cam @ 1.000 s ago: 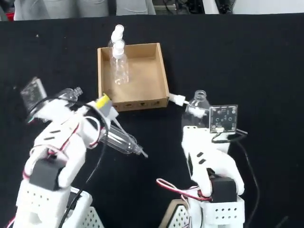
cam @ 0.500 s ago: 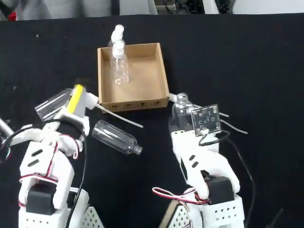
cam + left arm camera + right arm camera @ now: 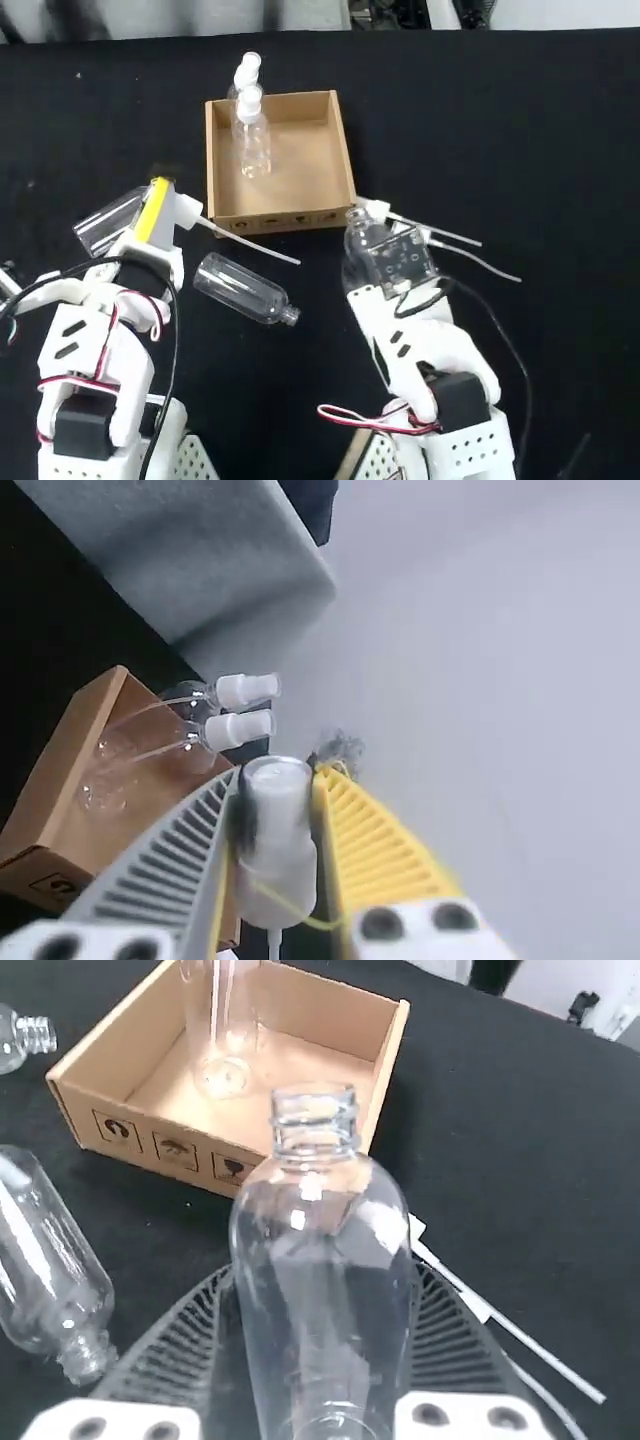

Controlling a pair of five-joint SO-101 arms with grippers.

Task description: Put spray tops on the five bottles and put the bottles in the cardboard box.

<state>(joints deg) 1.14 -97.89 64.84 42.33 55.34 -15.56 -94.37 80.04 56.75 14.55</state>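
My L gripper point(image 3: 272, 778) is clamped on a spray top point(image 3: 275, 850); R gripper point(image 3: 325, 1290) grips an uncapped bottle point(image 3: 318, 1200), cardboard box point(image 3: 150, 1132) just ahead of it.

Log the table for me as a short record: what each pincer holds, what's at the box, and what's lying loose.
left pincer: shut on a spray top
right pincer: shut on an uncapped bottle, gripped by its body
cardboard box: two capped bottles upright at its far left corner
loose bottles: both uncapped and lying down, one in front of the box, one beside the left arm
loose spray tops: two on the table by the box's near right corner
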